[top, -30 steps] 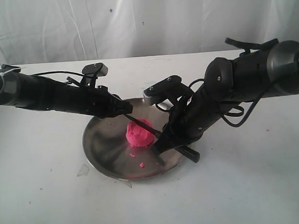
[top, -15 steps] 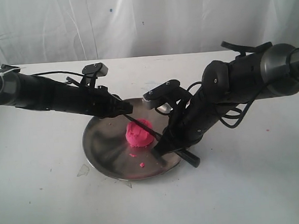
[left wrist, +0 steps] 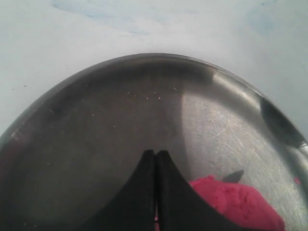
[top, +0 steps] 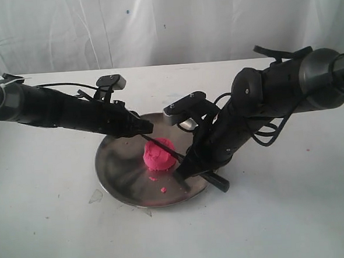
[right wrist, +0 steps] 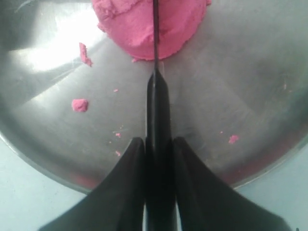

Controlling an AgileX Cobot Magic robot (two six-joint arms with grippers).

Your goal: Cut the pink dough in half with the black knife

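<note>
The knife has sunk a little deeper into the pink dough, mid-frame. Right jaws clamp its handle; left jaws are pressed together. Cut unfinished.

Both grippers crowd the steel plate from upper left and right, with the black knife spanning the pink dough. The worktop along the frame's bottom lies open.

Both arms are matte black tubes with loose black cables. A white zip tie wraps the left one. Each gripper has smooth, tapering black fingers.
</note>
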